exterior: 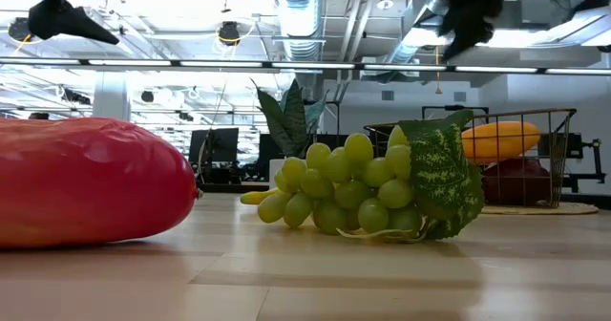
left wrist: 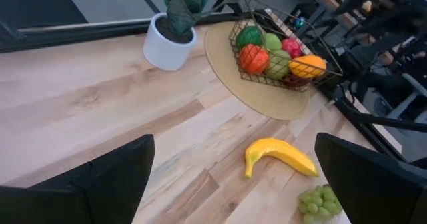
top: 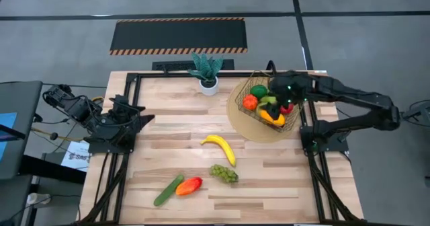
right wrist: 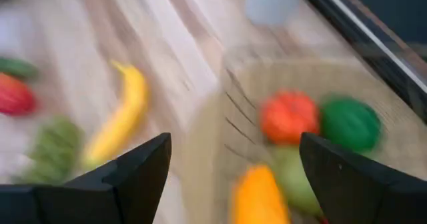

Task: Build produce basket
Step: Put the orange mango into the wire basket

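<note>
Nearest the lens in low view: red pepper (exterior: 86, 180), huge at the near edge of the worktop (exterior: 382, 283); grapes (exterior: 368, 192) w/ leaf just behind, banana (exterior: 256, 197) tip peeking beyond. Basket (exterior: 558, 159) farther back w/ orange-yellow piece and dark red fruit inside. Both arms only dark shapes overhead.

High view: right gripper (top: 285, 91) poised over basket (top: 254, 85), which sits on round tan mat (top: 238, 115) w/ orange (top: 250, 102), green pieces, red and yellow-orange produce inside. Well away from right fingers, out on open worktop (top: 168, 145): banana (top: 222, 147), grapes (top: 224, 173), cucumber (top: 168, 190) touching red pepper (top: 189, 185). Left gripper (top: 134, 122) parked at left edge, far from all produce. Plant (top: 207, 71) in white pot just beside mat.

Left wrist view: left fingers (left wrist: 107, 184) spread wide, gripping nothing. Between and ahead of them: banana (left wrist: 279, 156), grapes (left wrist: 320, 201) near one finger, basket (left wrist: 283, 54) on mat (left wrist: 233, 71) well beyond, plant pot (left wrist: 168, 47) beside it.

Right wrist view: right fingers (right wrist: 133, 177) parted wide, empty. Basket contents ahead btwn them: orange (right wrist: 289, 116), green fruit (right wrist: 350, 124), yellow-orange piece (right wrist: 257, 196). Banana (right wrist: 123, 114), grapes (right wrist: 53, 147), red pepper (right wrist: 15, 94) out beyond one finger, blurred.
</note>
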